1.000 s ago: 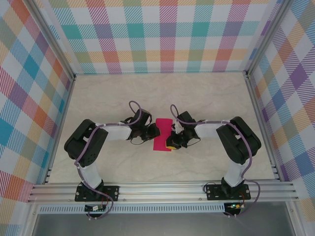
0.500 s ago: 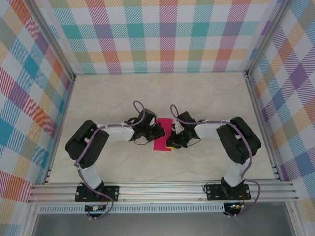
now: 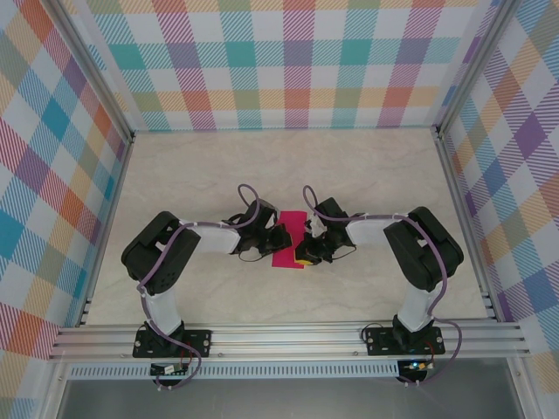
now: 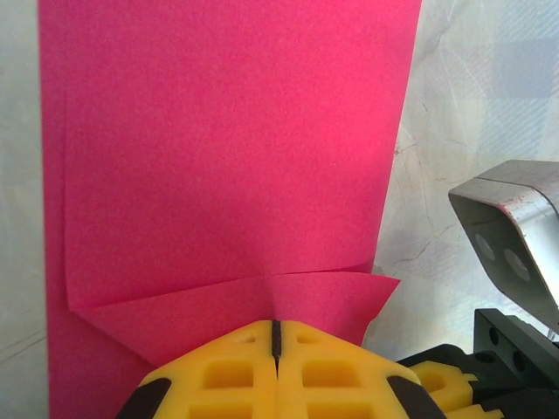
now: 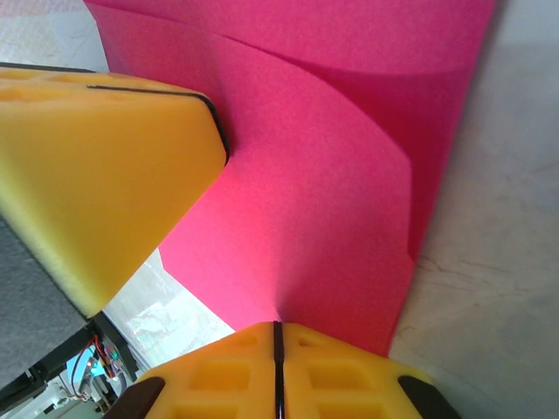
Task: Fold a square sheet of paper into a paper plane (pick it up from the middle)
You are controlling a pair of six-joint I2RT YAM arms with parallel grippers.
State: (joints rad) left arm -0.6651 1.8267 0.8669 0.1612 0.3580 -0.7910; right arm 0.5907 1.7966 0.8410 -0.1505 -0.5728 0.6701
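This is a robotics lab test cell rather than a lived-in room: a marble-look table (image 3: pixel 376 175) is boxed in by bare aluminium rails (image 3: pixel 288 339) across the bottom of the frame, with metal posts running up both sides. Flat wall panels (image 3: pixel 297 61) printed in pastel plaid close off the top, left and right. Two black-and-white robot arms, one at lower left (image 3: pixel 162 262) and one at lower right (image 3: pixel 428 253), are bolted to the bottom rail, with purple cables (image 3: pixel 249 192) looped over them.

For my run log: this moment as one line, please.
square sheet of paper: folded strip, on table | left gripper: shut on a flap | right gripper: shut on curled-up edge
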